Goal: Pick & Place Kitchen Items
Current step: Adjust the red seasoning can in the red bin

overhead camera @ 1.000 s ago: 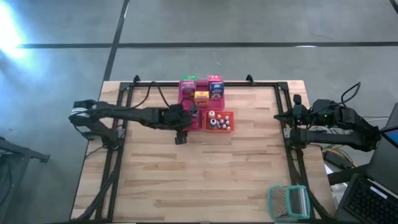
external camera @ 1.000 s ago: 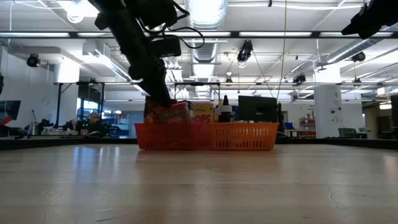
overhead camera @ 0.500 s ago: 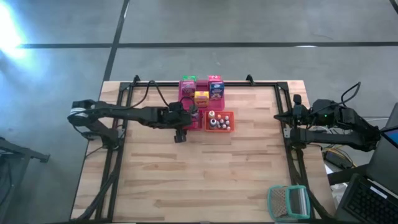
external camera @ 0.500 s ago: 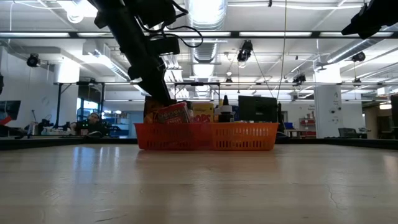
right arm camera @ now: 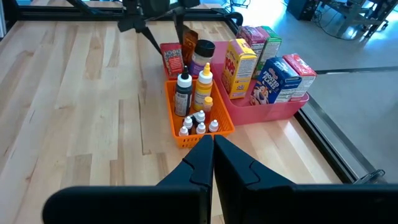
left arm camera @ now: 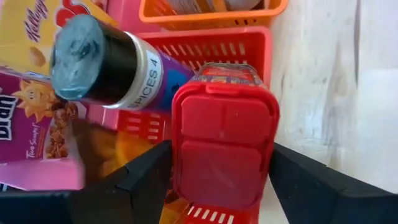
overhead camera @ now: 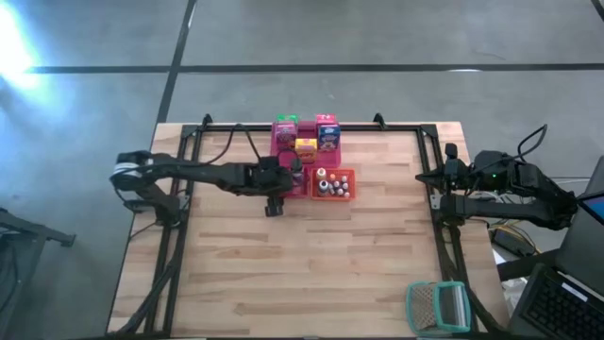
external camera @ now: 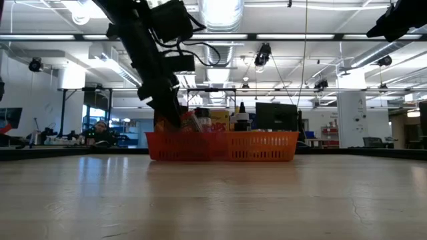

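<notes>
Left gripper [left arm camera: 219, 186] is sitting over the red tray [left arm camera: 249, 46] near the table's 12 o'clock edge, fingers [left arm camera: 146, 180] spread wide and straddling a red-lidded container [left arm camera: 224, 134] standing in that tray; can't tell if the pads are actually touching it. A spice jar [left arm camera: 109, 62] with a dark cap is leaning just beside the container. Cereal boxes [overhead camera: 304, 137] are standing in the pink tray [overhead camera: 283, 156] at 12 o'clock of the red one. Small bottles [overhead camera: 332, 184] are sitting in the orange tray [overhead camera: 332, 196] at 3 o'clock of the left gripper. Right gripper [right arm camera: 212, 146] is waiting at the table's 3 o'clock edge, fingers pressed together, holding nothing. A mesh-framed thing [overhead camera: 437, 307] is lying near the 5 o'clock corner.
</notes>
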